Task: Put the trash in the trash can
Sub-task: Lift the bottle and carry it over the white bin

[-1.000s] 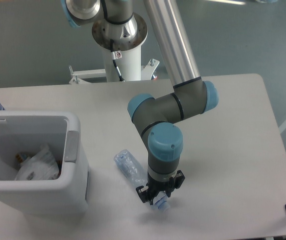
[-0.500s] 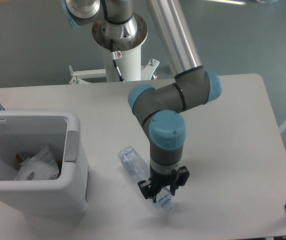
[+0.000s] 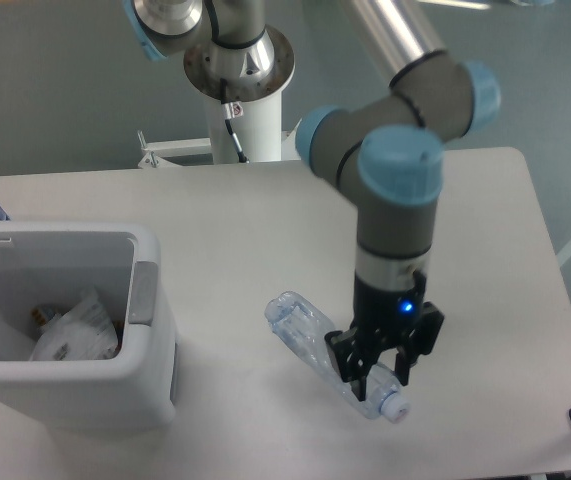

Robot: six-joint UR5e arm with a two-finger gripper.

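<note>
since a moment ago we have raised our hand and carried the bottle rightward, fingers clamped near its neck. it hangs tilted above the counter (cap lowest), well apart from the trash can, where the wrapper lies.

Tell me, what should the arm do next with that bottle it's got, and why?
Probably carry it left, toward the trash can. The gripper appears closed on the clear bottle near its cap end, and the open can, with a crumpled wrapper already inside, stands well to its left.
</note>
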